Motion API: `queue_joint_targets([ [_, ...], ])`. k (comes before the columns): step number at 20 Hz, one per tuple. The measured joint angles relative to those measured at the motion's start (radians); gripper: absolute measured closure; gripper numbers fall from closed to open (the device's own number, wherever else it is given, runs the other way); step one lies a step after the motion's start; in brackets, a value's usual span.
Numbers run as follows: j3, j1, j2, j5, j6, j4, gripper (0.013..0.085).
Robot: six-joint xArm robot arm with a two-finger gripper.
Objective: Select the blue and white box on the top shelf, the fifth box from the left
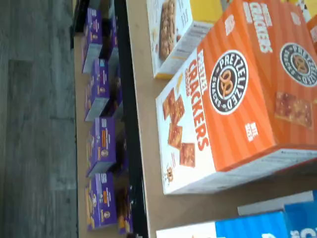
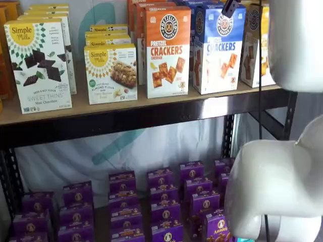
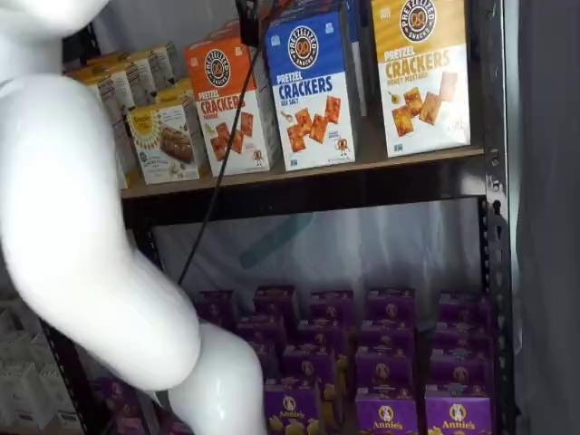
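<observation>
The blue and white box [image 2: 219, 49], a tall carton with a blue upper part, a white lower part, a round dark logo and blue "CRACKERS" lettering, stands upright on the top shelf [image 2: 126, 118], a long light-wood board with a black metal front rail. Its long axis runs vertically and its printed front faces out toward the cameras in both shelf views. It stands just beside the orange-topped cheddar carton [image 2: 167, 51] on one side and the yellow-topped carton [image 3: 420, 72] on the other.

The white arm [image 2: 282, 191] bulks large in the foreground of both shelf views, between cameras and shelves. At the top edge of a shelf view a small black part of the gripper [image 2: 229, 7] hangs in front of the blue and white box's upper edge, with a thin black cable [image 2: 260, 75] running down beside it; whether the fingers stand apart or together I cannot tell.

The wrist view is turned on its side. It shows mostly the orange-topped cheddar carton, with only a blue and white corner of the task's box at the picture's edge, which the shelf views show whole. Small purple boxes [image 2: 161, 201] fill the lower level.
</observation>
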Motion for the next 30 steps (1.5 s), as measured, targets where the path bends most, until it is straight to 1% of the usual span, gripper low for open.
queue_joint_targets([
  [2, -0.003, 0.002, 0.006, -0.019, -0.002, -0.004, 0.0130],
  [5, 0.008, 0.005, 0.008, -0.073, -0.006, 0.003, 0.0130],
  [7, 0.016, 0.017, 0.013, -0.115, -0.012, -0.014, 0.0130],
  [11, 0.022, 0.034, 0.035, -0.170, -0.023, -0.041, 0.0130],
  [15, 0.010, 0.049, 0.070, -0.198, -0.028, -0.064, 0.0130],
  [20, 0.001, 0.079, 0.111, -0.242, -0.028, -0.103, 0.0130],
  [25, -0.011, 0.097, 0.139, -0.253, -0.025, -0.134, 0.0130],
  [30, -0.039, 0.106, 0.166, -0.229, -0.025, -0.168, 0.0130],
])
